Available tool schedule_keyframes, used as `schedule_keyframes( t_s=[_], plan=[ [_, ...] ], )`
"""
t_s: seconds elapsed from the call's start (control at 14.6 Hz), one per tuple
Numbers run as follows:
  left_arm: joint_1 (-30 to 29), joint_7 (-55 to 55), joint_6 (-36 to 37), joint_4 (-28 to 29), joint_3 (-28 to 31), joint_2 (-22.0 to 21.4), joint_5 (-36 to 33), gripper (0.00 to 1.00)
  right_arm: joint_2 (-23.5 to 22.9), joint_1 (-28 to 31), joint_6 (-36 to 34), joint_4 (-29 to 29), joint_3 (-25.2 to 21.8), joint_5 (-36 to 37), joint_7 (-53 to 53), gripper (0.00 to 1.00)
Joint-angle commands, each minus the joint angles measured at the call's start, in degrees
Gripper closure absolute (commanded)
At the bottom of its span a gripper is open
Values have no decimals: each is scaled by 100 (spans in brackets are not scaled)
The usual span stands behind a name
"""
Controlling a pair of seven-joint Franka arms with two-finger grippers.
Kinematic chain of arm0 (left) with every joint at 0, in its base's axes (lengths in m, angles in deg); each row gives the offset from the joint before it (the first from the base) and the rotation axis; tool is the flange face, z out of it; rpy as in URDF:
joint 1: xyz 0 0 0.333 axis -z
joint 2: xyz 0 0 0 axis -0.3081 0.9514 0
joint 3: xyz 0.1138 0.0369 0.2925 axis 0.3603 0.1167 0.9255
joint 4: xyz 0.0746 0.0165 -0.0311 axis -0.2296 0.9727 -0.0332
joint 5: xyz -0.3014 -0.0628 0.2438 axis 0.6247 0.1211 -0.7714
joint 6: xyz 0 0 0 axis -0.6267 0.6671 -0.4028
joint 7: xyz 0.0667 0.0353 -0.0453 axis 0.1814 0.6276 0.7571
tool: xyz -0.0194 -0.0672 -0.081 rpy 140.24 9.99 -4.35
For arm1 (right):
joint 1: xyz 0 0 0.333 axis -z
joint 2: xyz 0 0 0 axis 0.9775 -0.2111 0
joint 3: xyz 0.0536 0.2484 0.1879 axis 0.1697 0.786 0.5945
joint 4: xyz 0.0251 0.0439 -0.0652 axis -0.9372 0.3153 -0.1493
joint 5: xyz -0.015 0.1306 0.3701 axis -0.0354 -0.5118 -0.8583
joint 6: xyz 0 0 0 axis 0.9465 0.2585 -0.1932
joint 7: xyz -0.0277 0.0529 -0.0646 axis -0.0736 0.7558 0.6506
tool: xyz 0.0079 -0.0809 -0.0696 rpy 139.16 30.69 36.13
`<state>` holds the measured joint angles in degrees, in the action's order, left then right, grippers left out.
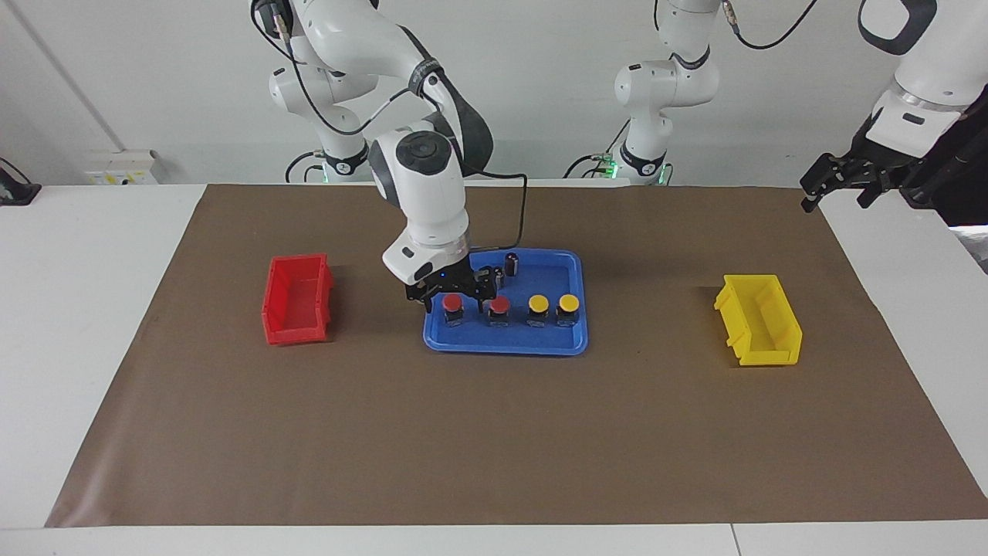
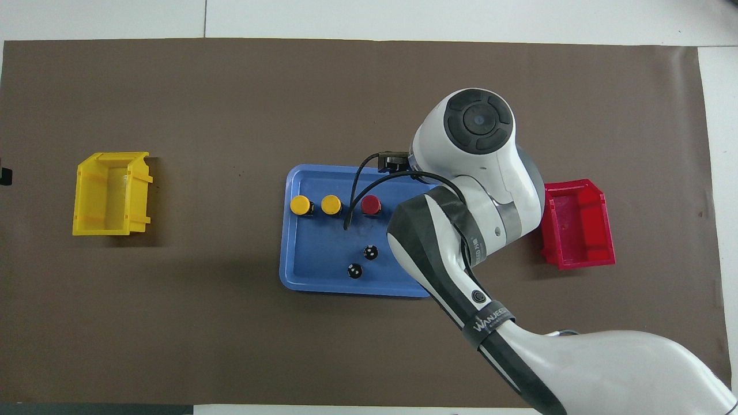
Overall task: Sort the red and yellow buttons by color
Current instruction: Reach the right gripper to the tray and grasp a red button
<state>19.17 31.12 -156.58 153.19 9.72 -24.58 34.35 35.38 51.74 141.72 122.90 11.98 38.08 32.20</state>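
Blue plastic forms a shallow tray (image 1: 505, 345) at the middle of the bench (image 1: 494, 432), which is covered with a brown mat. Nearest the robots in the tray stand two small dark cylinders (image 2: 362, 261) without coloured caps. Farther out runs a row of four push-buttons: two red buttons (image 1: 476, 306) toward the right arm's end and two yellow buttons (image 1: 553, 303) toward the left arm's end.

Each button looks small, light and rigid, with a smooth domed cap on a blocky black-and-silver base. The cap would likely slip, so the flat sides of the base seem the surer place to pinch.

Right end effector (image 1: 454, 296) sits low over the outermost red button, its dark fingers around the cap; they are spread wide. Left end effector (image 1: 837, 181) waits raised above the bench edge at the left arm's end, fingers equally spread.

An empty red bin (image 1: 297, 300) stands toward the right arm's end, a yellow bin (image 1: 758, 320) toward the left arm's.

Writing on a band around the right arm appears to read "WANJEER", though that reading is uncertain.
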Motion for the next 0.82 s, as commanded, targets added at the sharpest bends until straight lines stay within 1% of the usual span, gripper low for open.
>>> schedule_keyframes(
  t_s=[0.0, 0.34, 0.48, 0.55, 0.75],
  plan=[
    [0, -38, 36, 136, -20, -136, -106, 0, 303, -169, 336, 637, -13, 9, -53, 4],
    [79, -64, -43, 127, -46, -128, -106, 0, 417, -143, 363, 936, -22, 9, 447, 17],
    [166, -73, -52, 127, -91, -128, -106, 0, 417, -125, 363, 954, -22, 9, 553, 19],
    [211, -73, -52, 127, -108, -128, -106, 0, 435, -125, 424, 1024, -22, 9, 562, 20],
    [281, -73, -60, 127, -108, -128, -80, 0, 549, -125, 933, 1463, -22, 9, 571, 24]
  ],
)
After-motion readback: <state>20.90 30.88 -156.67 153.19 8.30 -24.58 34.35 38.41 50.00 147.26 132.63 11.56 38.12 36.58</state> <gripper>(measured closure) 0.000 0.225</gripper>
